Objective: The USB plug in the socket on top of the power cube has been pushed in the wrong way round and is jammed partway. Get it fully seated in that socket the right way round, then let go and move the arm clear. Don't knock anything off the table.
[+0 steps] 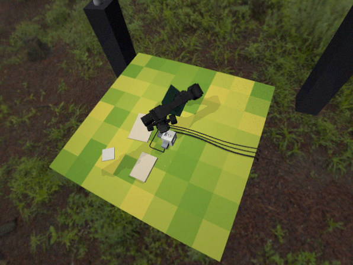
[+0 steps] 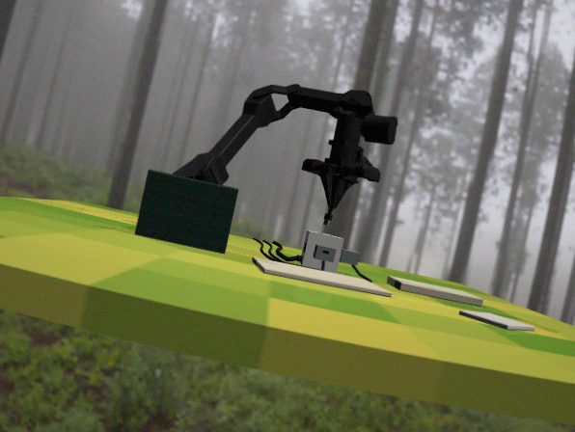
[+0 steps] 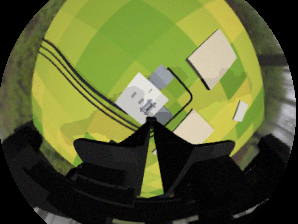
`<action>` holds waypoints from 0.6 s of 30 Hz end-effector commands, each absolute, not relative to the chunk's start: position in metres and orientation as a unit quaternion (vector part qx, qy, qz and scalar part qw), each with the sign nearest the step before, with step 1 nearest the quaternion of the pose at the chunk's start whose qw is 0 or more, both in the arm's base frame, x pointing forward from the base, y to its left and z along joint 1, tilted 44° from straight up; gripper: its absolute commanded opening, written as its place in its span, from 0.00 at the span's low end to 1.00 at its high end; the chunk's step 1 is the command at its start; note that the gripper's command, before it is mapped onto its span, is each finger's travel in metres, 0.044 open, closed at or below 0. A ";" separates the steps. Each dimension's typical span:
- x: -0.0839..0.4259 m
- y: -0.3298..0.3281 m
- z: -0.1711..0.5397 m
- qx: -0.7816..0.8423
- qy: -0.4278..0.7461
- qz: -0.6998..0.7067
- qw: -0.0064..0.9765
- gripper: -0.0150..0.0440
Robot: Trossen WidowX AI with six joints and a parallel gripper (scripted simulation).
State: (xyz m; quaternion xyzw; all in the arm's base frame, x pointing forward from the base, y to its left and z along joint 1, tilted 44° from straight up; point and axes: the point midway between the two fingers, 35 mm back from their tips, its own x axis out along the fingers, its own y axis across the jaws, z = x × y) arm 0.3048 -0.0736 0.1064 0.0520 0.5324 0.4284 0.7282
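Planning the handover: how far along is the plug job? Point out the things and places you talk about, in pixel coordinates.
Done: the USB plug is out of the power cube (image 1: 169,136) (image 2: 312,241) (image 3: 136,95); daylight shows between its top and the claw (image 1: 163,128) (image 2: 328,221) (image 3: 152,124).
In hand: the claw is shut on the plug, held above the cube. Which way round it faces, I can't tell.
Left: seat it fully, the right way round, let go, move the arm clear.
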 end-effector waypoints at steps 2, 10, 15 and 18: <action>0.305 -0.073 0.106 0.004 0.504 0.462 0.730 0.25; 0.305 -0.073 0.106 -0.072 0.453 0.512 0.726 0.25; 0.305 -0.073 0.106 -0.119 0.418 0.541 0.720 0.25; 0.305 -0.073 0.106 -0.147 0.397 0.557 0.715 0.25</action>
